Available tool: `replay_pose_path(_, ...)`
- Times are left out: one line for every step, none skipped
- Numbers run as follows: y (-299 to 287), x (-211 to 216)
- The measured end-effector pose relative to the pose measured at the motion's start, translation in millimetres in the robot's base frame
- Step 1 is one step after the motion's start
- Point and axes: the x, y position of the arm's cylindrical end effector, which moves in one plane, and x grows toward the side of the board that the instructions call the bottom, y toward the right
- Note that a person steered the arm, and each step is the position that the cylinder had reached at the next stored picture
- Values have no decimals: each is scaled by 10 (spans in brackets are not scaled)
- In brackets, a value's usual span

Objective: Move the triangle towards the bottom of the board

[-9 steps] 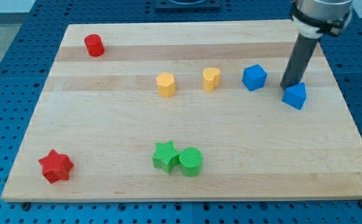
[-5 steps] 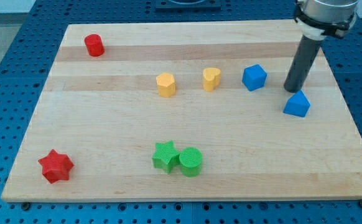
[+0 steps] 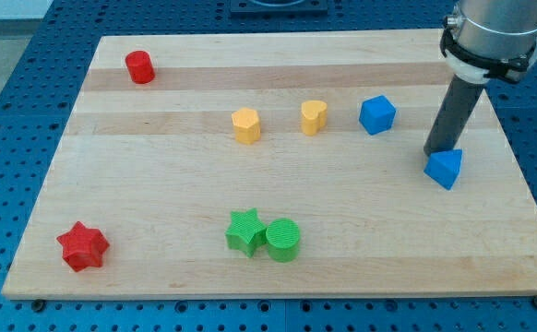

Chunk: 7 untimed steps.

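Note:
The blue triangle [image 3: 445,169] lies near the board's right edge, about mid-height. My tip [image 3: 435,151] touches its upper left side, with the dark rod rising up and to the right from there. A blue cube [image 3: 376,114] sits to the upper left of the triangle, apart from it.
A yellow hexagon [image 3: 245,124] and a yellow heart [image 3: 314,117] sit left of the blue cube. A red cylinder [image 3: 139,66] is at the top left. A red star [image 3: 83,245] is at the bottom left. A green star [image 3: 244,231] touches a green cylinder [image 3: 283,240] at the bottom middle.
My tip has moved down and slightly right, pushing the blue triangle toward the view's bottom and a little right. The other blocks have not moved.

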Motion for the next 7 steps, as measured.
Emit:
replay_pose_path(0, 0)
replay_pose_path(2, 130)
replay_pose_path(2, 309)
replay_pose_path(2, 418)
replay_pose_path(2, 550)
replay_pose_path(2, 694)
replay_pose_path(2, 830)
